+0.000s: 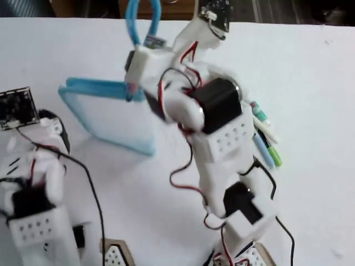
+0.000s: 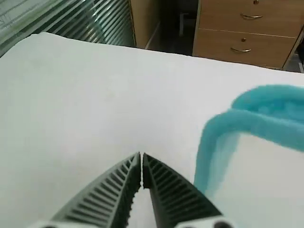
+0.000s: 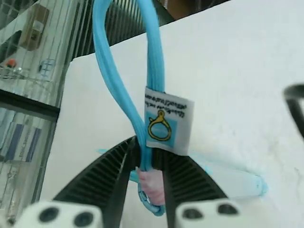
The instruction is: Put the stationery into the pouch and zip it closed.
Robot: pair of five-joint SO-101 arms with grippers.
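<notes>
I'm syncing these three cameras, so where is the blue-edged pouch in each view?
High view: pouch left of centre, held up by its strap in the right gripper.
Left wrist view: its blue edge beside the shut left gripper.
Right wrist view: strap pinched in the right gripper, pouch body behind.
Shared landmark: the white table.

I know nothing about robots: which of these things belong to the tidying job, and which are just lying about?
Part of the job: pouch; its strap, pinched in the right gripper; pens on the table; left gripper, shut, near the pouch.
Just lying about: wooden drawers and window blinds behind the table.
</notes>
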